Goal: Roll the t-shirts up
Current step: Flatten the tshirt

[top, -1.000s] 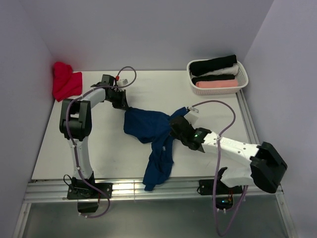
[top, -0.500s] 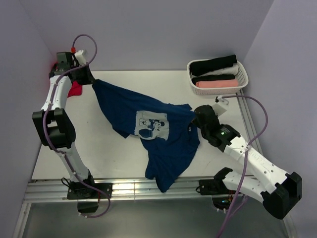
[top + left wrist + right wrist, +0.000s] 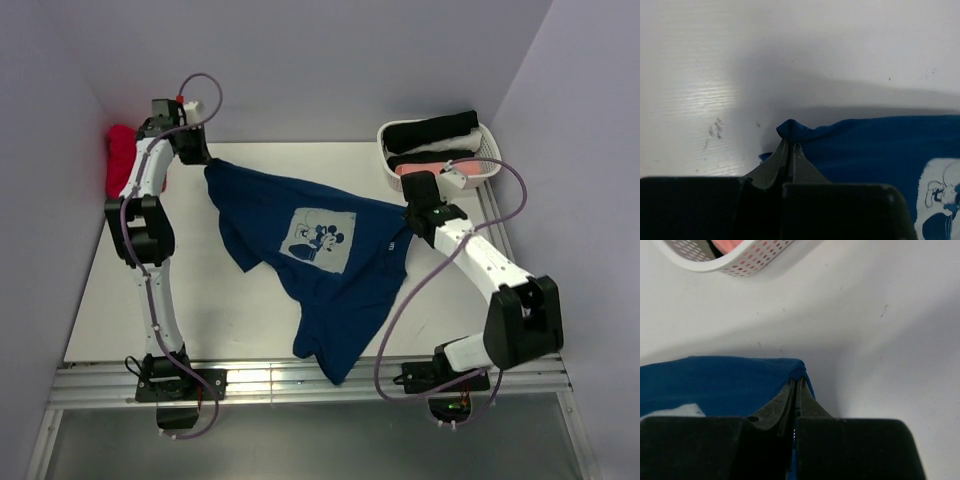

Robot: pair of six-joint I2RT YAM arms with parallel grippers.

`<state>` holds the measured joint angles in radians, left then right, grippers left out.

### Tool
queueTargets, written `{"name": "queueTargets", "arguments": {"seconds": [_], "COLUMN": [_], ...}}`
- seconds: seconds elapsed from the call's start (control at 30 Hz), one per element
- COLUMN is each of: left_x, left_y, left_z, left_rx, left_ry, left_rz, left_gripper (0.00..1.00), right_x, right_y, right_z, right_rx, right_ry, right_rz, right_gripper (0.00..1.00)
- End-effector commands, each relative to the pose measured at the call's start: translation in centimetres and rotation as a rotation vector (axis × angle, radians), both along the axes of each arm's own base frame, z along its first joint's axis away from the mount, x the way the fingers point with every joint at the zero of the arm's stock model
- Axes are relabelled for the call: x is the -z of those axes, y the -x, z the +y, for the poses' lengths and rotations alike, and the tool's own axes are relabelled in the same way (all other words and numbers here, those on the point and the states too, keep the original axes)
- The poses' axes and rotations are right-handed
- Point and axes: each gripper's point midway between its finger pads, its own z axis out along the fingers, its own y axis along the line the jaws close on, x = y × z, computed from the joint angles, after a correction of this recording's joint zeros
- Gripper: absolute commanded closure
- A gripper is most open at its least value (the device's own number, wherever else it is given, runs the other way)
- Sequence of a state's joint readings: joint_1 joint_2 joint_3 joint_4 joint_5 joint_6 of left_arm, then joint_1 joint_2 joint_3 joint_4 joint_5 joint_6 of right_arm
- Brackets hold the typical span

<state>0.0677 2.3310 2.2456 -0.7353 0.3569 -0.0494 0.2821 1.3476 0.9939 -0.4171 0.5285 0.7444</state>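
Note:
A navy blue t-shirt [image 3: 320, 270] with a pale cartoon print [image 3: 322, 239] hangs stretched between my two grippers above the table, its lower part trailing toward the near edge. My left gripper [image 3: 207, 160] at the far left is shut on one corner of the shirt [image 3: 791, 131]. At the right, my right gripper [image 3: 409, 215] is shut on the opposite corner [image 3: 799, 374]. A red t-shirt [image 3: 122, 160] lies crumpled against the far left wall, behind the left arm.
A white perforated basket [image 3: 487, 170] stands at the far right and holds rolled black, white and pink shirts [image 3: 432, 130]. In the right wrist view the basket's rim [image 3: 740, 260] is just beyond the gripper. A metal rail [image 3: 300, 380] runs along the near edge.
Both grippers moved apart and toward the back, pulling the bunched navy shirt out into a spread sheet with its print showing. Both grips held.

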Motion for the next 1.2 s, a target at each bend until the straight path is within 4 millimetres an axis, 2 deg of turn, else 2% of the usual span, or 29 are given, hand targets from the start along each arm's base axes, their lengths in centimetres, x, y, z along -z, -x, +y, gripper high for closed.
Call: {"name": "queueTargets", "arguments": {"seconds": [0.0, 0.03, 0.07, 0.1, 0.13, 0.17, 0.23, 0.27, 0.3, 0.33, 0.37, 0.4, 0.43, 0.5, 0.57, 0.6, 0.63, 0.67, 0.7, 0.73, 0.77, 0.83, 0.87, 0.9, 0.93, 0.97, 1.07, 1.17], "left_x": [-2.6, -2.5, -2.4, -2.2, -2.3, -2.3, -3.1, -3.2, -3.7, -3.9, -4.0, -4.1, -3.8, -3.3, -2.8, -2.0, -1.7, -2.8, -0.8, -0.4, 0.5, 1.4, 1.2, 2.7, 3.1, 4.0, 5.5, 6.8], "left_y": [-2.1, -2.3, -2.4, -2.3, -2.1, -1.8, -0.7, -0.1, 1.3, 1.8, 2.5, 3.5, 4.4, 6.6, 8.5, 10.7, 11.8, 12.9, 14.9, 15.8, 17.7, 19.4, 20.1, 21.1, 21.6, 22.8, 24.1, 25.1], "left_z": [-2.8, -2.8, -2.9, -4.5, -4.5, -4.4, -3.6, -3.2, -2.7, -2.4, -1.5, 0.2, 0.5, 1.7, 1.9, 2.0, 1.7, 1.3, 0.9, 0.5, -0.3, -1.2, -2.3, -2.6, -3.0, -4.9, -7.2, -8.3], "left_rx": [0.024, 0.016, 0.013, 0.037, 0.036, 0.032, 0.024, 0.020, 0.025, 0.023, 0.013, 0.017, 0.031, 0.068, 0.112, 0.150, 0.177, 0.201, 0.237, 0.256, 0.281, 0.315, 0.339, 0.332, 0.332, 0.380, 0.413, 0.427], "left_ry": [-0.021, -0.017, -0.016, -0.011, -0.009, -0.014, -0.041, -0.053, -0.073, -0.091, -0.096, -0.126, -0.125, -0.145, -0.153, -0.179, -0.183, -0.183, -0.184, -0.181, -0.167, -0.167, -0.171, -0.174, -0.176, -0.175, -0.151, -0.146], "left_rz": [-0.120, -0.117, -0.109, -0.095, -0.086, -0.082, -0.093, -0.093, -0.089, -0.091, -0.083, -0.078, -0.058, -0.025, -0.015, -0.001, -0.001, -0.036, 0.010, 0.015, 0.034, 0.047, 0.030, 0.053, 0.059, 0.077, 0.115, 0.153], "left_gripper": [1.00, 1.00, 0.89, 0.82, 0.75, 0.57, 0.45, 0.35, 0.31, 0.27, 0.22, 0.20, 0.20, 0.18, 0.23, 0.25, 0.28, 0.29, 0.32, 0.35, 0.39, 0.44, 0.46, 0.46, 0.46, 0.45, 0.44, 0.45], "right_x": [-1.5, -1.4, -1.9, -1.1, -1.0, -1.3, -0.4, -0.5, 0.0, 0.0, 0.1, 0.2, 0.2, 0.2, 0.3, -0.2, -0.4, -0.8, -1.0, -1.1, -1.0, -0.8, -0.5, -0.2, 0.3, 0.6, 1.6, 2.7], "right_y": [-3.0, -3.3, -3.9, -4.2, -4.4, -4.9, -5.2, -5.4, -5.4, -5.4, -5.4, -5.3, -5.3, -4.8, -4.4, -4.0, -3.8, -3.1, -2.9, -2.5, -1.8, -0.8, -0.2, 0.4, 0.9, 1.3, 2.7, 3.6], "right_z": [-1.2, -1.4, -1.7, -2.1, -2.2, -2.3, -3.1, -3.2, -3.3, -3.6, -3.6, -3.7, -3.8, -4.0, -4.0, -4.0, -3.7, -3.5, -3.1, -2.7, -2.2, -0.8, -0.4, 1.1, 1.7, 2.3, 4.2, 5.6], "right_rx": [0.029, 0.035, 0.048, 0.058, 0.064, 0.067, 0.079, 0.078, 0.076, 0.081, 0.079, 0.080, 0.079, 0.083, 0.079, 0.077, 0.069, 0.061, 0.053, 0.038, 0.026, 0.004, -0.003, -0.027, -0.039, -0.050, -0.073, -0.101], "right_ry": [0.018, 0.019, 0.029, 0.043, 0.052, 0.053, 0.064, 0.062, 0.064, 0.064, 0.063, 0.059, 0.058, 0.060, 0.056, 0.050, 0.035, 0.020, -0.001, -0.016, -0.037, -0.045, -0.041, -0.048, -0.047, -0.049, -0.086, -0.120], "right_rz": [-0.046, -0.044, -0.052, -0.027, -0.019, -0.023, 0.013, 0.013, 0.032, 0.035, 0.039, 0.040, 0.042, 0.049, 0.055, 0.046, 0.040, 0.027, 0.010, 0.000, -0.008, -0.008, -0.009, -0.002, 0.010, 0.013, 0.019, 0.021], "right_gripper": [1.00, 1.00, 1.00, 1.00, 1.00, 1.00, 1.00, 0.95, 0.88, 0.69, 0.59, 0.52, 0.43, 0.38, 0.33, 0.33, 0.33, 0.33, 0.33, 0.33, 0.33, 0.35, 0.35, 0.35, 0.36, 0.36, 0.37, 0.39]}}
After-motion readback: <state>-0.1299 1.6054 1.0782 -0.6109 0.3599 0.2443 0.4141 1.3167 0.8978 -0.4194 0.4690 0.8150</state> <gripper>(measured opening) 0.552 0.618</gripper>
